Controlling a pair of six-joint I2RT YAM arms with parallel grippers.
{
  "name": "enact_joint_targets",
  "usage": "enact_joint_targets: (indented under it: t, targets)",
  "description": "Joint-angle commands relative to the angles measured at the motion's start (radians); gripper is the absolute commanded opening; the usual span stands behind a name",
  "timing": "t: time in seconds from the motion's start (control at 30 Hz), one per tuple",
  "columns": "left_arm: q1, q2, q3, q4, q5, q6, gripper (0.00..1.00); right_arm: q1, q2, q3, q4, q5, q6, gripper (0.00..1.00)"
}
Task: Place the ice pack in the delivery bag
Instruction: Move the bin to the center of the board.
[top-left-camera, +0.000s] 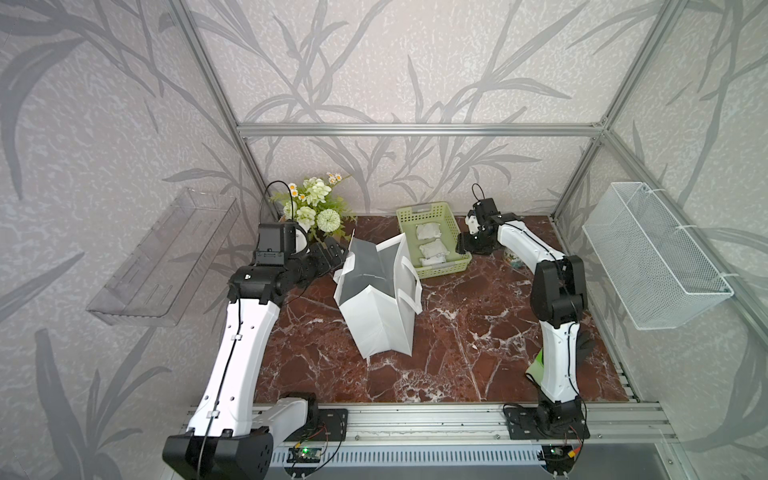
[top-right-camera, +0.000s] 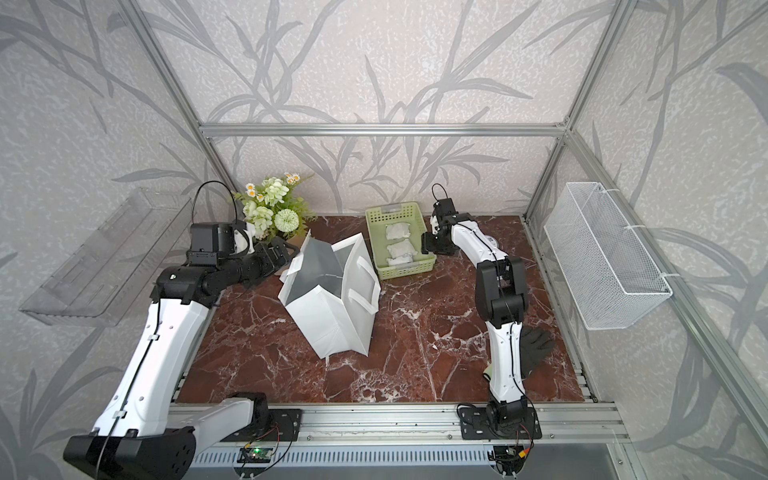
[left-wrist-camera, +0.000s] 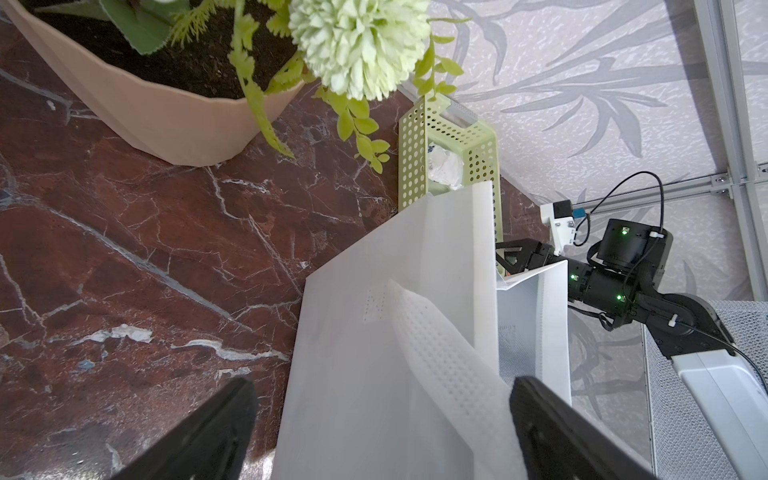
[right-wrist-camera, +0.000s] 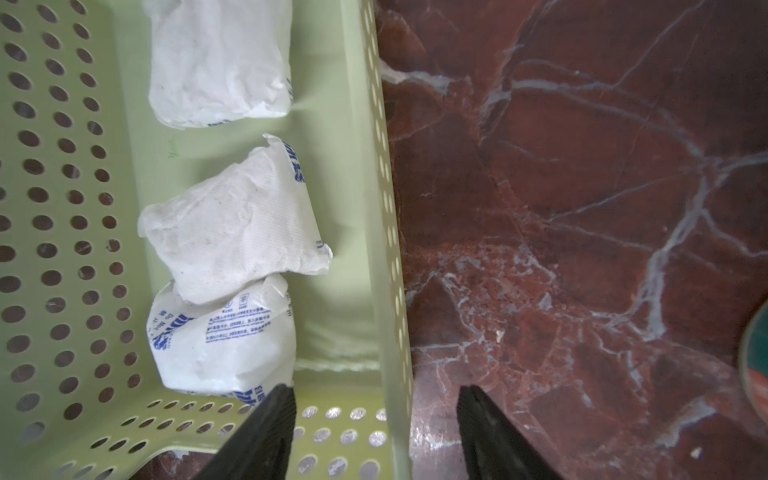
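The white delivery bag (top-left-camera: 378, 316) (top-right-camera: 332, 316) stands mid-table, mouth open and silver lining showing. My left gripper (top-left-camera: 338, 253) (left-wrist-camera: 382, 415) is open at the bag's left rim, with the bag (left-wrist-camera: 374, 332) wall and one handle between its fingers, which do not touch them. Three white ice packs (top-left-camera: 428, 231) (right-wrist-camera: 232, 224) lie in the green perforated basket (top-left-camera: 424, 210) (right-wrist-camera: 62, 208) behind the bag. My right gripper (top-left-camera: 463, 245) (right-wrist-camera: 376, 415) hangs over the basket's right front corner. Its fingers are apart, either side of the basket wall, beside the nearest ice pack (right-wrist-camera: 220, 345); they hold nothing.
A flower bunch in a beige pot (top-left-camera: 316, 208) (left-wrist-camera: 166, 116) stands at the back left, close to my left wrist. A clear tray (top-left-camera: 166, 257) and a white wire basket (top-left-camera: 656, 257) hang on the side walls. A black glove (top-right-camera: 536, 345) lies by the right arm.
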Motion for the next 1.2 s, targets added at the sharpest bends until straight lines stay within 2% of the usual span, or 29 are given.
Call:
enact_joint_targets:
  t: [0.0,0.07,0.2,0.33,0.43,0.57,0.83,1.0,1.07,1.17]
  targets:
    - [0.0,0.0,0.026,0.011,0.013,-0.014,1.0,0.014,-0.018,0.008,-0.046,0.054,-0.009,0.53]
    - [0.001,0.005,0.03,0.018,0.021,-0.014,1.0,0.016,-0.036,-0.018,-0.042,0.057,-0.008,0.42]
    - [0.0,0.024,0.035,0.022,0.039,-0.009,0.99,0.016,-0.082,-0.083,-0.034,0.076,-0.008,0.31]
    - [0.001,0.041,0.044,0.024,0.059,0.001,0.98,0.016,-0.139,-0.153,-0.038,0.093,-0.015,0.13]
    - [0.0,0.048,0.053,0.021,0.059,0.004,0.97,0.016,-0.19,-0.225,-0.036,0.111,-0.017,0.06]
    - [0.0,0.05,0.079,-0.002,0.037,0.025,0.97,0.015,-0.268,-0.339,-0.05,0.139,-0.023,0.06]
    - [0.002,0.057,0.099,-0.031,0.052,0.035,0.97,0.001,-0.488,-0.677,-0.058,0.213,0.001,0.06]
    - [0.002,0.063,0.117,-0.037,0.061,0.03,0.97,-0.001,-0.613,-0.793,-0.07,0.253,0.028,0.07]
    - [0.002,0.071,0.123,-0.035,0.076,0.03,0.97,-0.003,-0.633,-0.805,-0.072,0.265,0.03,0.11]
    - [0.0,0.087,0.116,-0.035,0.085,0.041,0.96,-0.003,-0.656,-0.79,-0.074,0.257,0.027,0.23]
